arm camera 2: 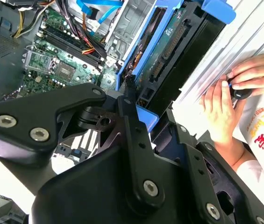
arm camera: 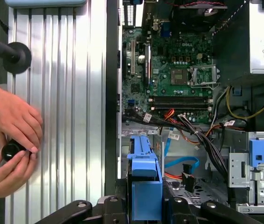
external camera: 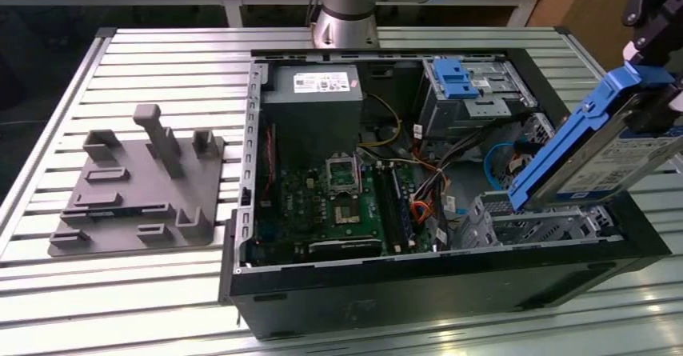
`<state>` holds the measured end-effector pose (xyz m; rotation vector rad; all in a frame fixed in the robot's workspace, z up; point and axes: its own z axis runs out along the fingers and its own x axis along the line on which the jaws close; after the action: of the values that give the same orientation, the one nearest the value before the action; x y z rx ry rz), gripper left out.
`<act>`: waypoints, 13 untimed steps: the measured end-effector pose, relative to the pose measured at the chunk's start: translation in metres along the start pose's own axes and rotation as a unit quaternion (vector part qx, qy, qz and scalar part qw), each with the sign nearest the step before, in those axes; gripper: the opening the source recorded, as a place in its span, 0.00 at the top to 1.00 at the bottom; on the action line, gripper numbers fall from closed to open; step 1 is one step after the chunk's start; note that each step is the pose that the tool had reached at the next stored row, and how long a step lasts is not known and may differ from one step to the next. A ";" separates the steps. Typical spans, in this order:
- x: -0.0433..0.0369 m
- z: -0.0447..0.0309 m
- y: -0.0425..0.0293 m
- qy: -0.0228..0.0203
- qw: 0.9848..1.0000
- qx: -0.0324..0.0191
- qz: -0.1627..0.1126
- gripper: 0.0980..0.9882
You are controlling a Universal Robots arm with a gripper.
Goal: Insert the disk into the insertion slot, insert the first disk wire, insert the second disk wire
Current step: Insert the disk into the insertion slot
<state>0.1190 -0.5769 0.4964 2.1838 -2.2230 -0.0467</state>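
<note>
Above the slot (external camera: 539, 222), at the exterior view's right, your claw (external camera: 647, 110) is pinching the tilted disk (external camera: 603, 148) by its blue carrier (external camera: 569, 144) (probably the safest hold); it is likely handling as stiff, fairly heavy, shock-sensitive.

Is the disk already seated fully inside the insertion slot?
No, in the exterior view the disk stands steeply tilted with most of its length above the insertion slot.

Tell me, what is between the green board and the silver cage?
In the exterior view, a tangle of black and orange wires lies between the green board and the silver cage.
</note>
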 end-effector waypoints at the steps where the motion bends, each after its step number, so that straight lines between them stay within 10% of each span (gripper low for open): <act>1: 0.0000 0.0000 0.0000 -0.002 1.000 0.000 0.000 0.70; 10: 0.0012 0.0000 0.0001 -0.032 0.999 0.000 -0.002 0.70; 13: 0.0013 0.0000 0.0000 -0.035 0.999 0.000 -0.002 0.70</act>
<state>0.1189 -0.5782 0.4964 2.2199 -2.2553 -0.1247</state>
